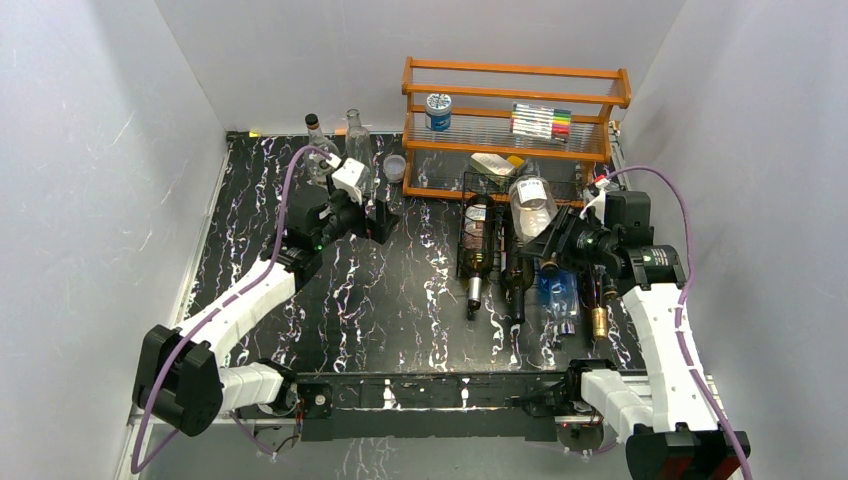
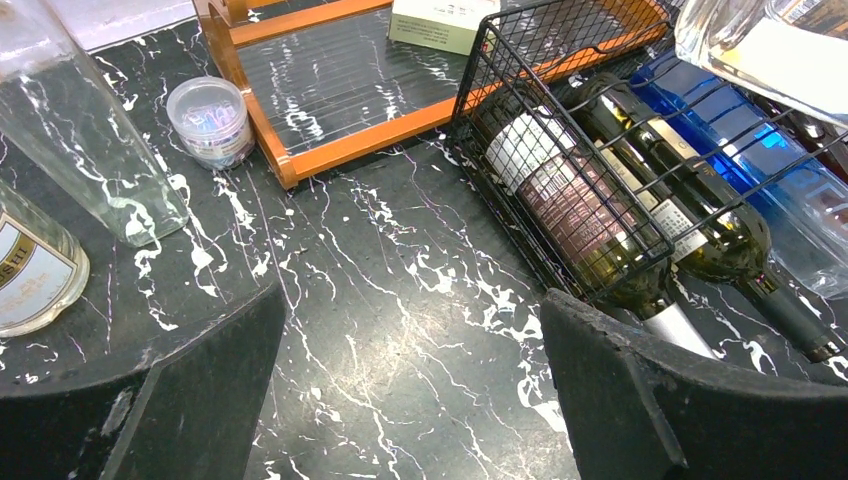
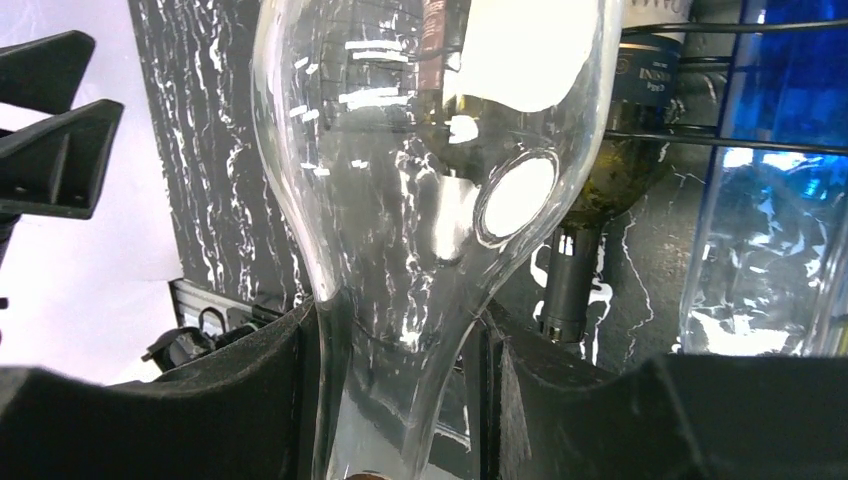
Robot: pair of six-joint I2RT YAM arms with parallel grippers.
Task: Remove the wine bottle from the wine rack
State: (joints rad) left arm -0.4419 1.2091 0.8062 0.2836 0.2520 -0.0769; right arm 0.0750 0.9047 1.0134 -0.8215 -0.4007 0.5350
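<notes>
Top external: The right gripper (image 1: 548, 250) is clamped on the neck of a clear wine bottle (image 1: 531, 203). The bottle's body lies angled toward the back, over the wine rack (image 1: 468, 215), which sits in front of the orange wooden shelf (image 1: 515, 95). Dark bottles (image 1: 478, 250) lie in the rack's slots, necks toward the arms. The left gripper (image 1: 380, 215) hangs over the marbled table (image 1: 400, 300), left of the rack and apart from it.

Left wrist: The left gripper (image 2: 410, 400) is spread wide with nothing between its fingers (image 2: 190, 400). The rack (image 2: 487, 50) is ahead and to the right. A blue bottle (image 2: 760, 140) lies in a far slot, with the clear bottle (image 2: 760, 40) above it, over the top wires. Cannot tell whether they touch. This view also shows a lidded plastic cup (image 2: 208, 120) and a square glass bottle (image 2: 80, 130) at left.

Right wrist: Only this view shows the grasp close up. The clear bottle's (image 3: 430, 150) neck is pinched in the right gripper (image 3: 400, 410), both pads (image 3: 200, 400) against the glass. Its shoulder widens away from the camera, and the racked bottles lie behind it.
</notes>
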